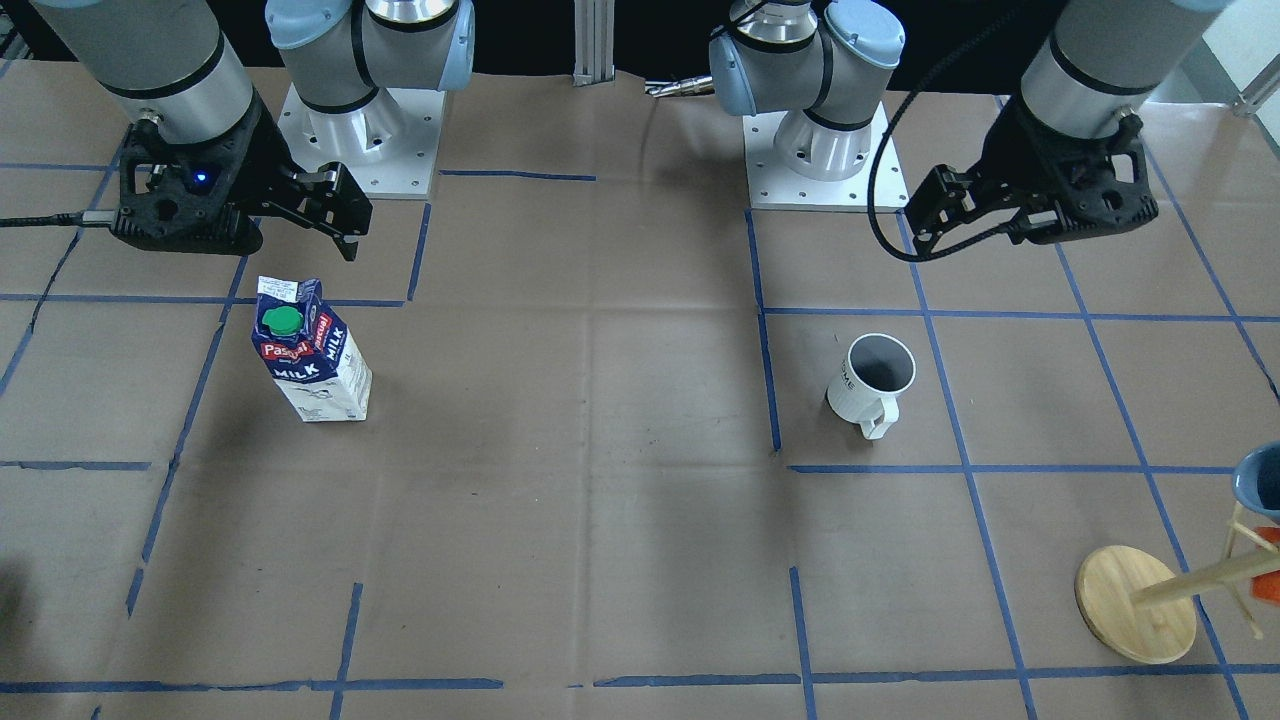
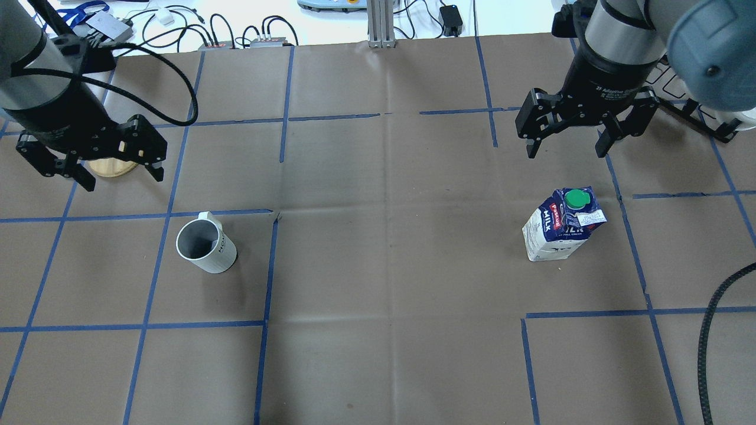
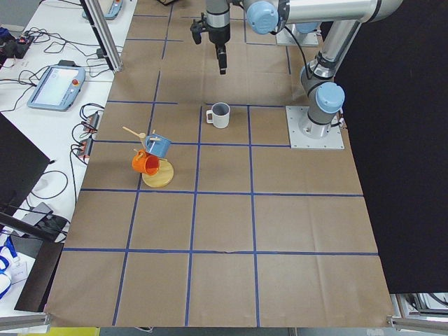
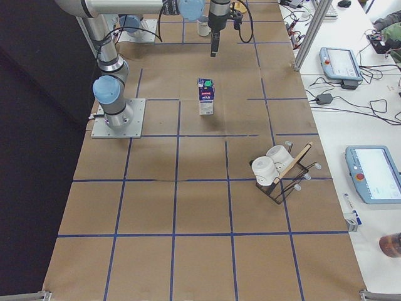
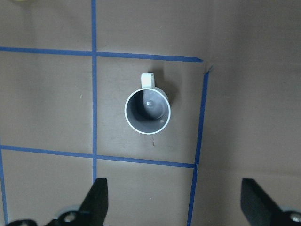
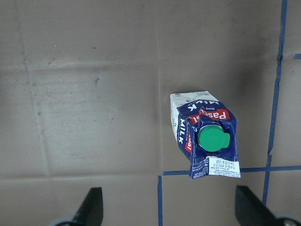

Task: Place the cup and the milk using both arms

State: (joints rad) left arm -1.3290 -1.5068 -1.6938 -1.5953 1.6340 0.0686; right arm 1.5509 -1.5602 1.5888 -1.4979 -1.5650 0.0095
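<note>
The white cup stands upright on the brown table, handle pointing away from the robot; it also shows in the front view and the left wrist view. My left gripper hangs open and empty above the table, roughly over the cup. The milk carton stands upright with its green cap on top; it also shows in the front view and the right wrist view. My right gripper is open and empty, raised beyond the milk.
A wooden mug tree holding a blue mug and an orange mug stands at the table's far left edge. A black rack with two white cups stands on the right side. The arm bases are bolted down behind.
</note>
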